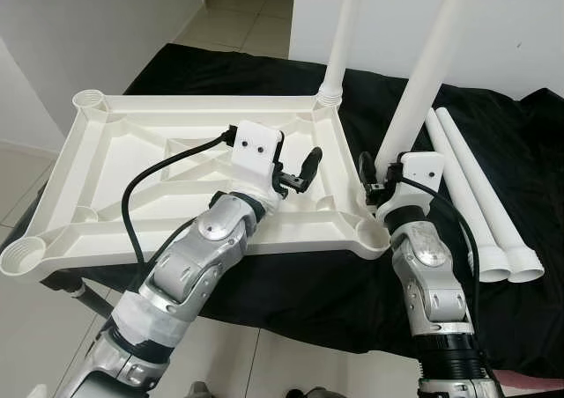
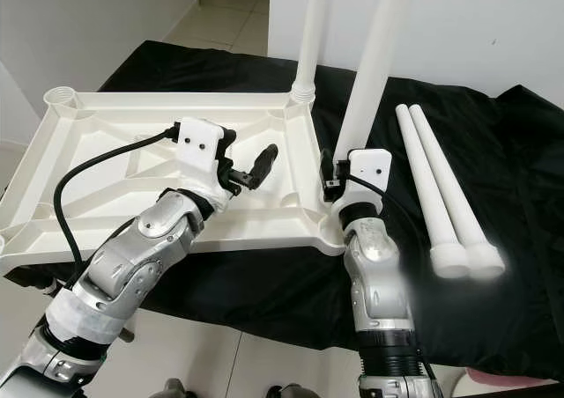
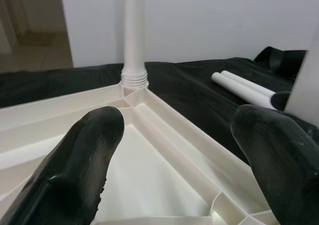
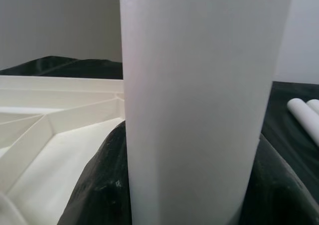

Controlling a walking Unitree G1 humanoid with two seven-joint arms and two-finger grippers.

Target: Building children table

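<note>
A white plastic tabletop (image 1: 115, 151) lies upside down on a black cloth. One white leg (image 1: 345, 28) stands upright in its far right corner socket. A second white leg (image 1: 423, 72) rises, slightly tilted, from the near right corner socket (image 1: 374, 235), and my right gripper (image 1: 381, 180) is shut on its lower part; that leg (image 4: 199, 100) is close up in the right wrist view. My left gripper (image 1: 300, 176) hovers open over the right half of the tabletop, with nothing between its fingers (image 3: 89, 150).
Two loose white legs (image 1: 476, 187) lie side by side on the black cloth (image 1: 529, 169) to the right. Open sockets sit at the far left corner (image 1: 88, 100) and near left corner (image 1: 22, 257). White walls stand behind, tiled floor around.
</note>
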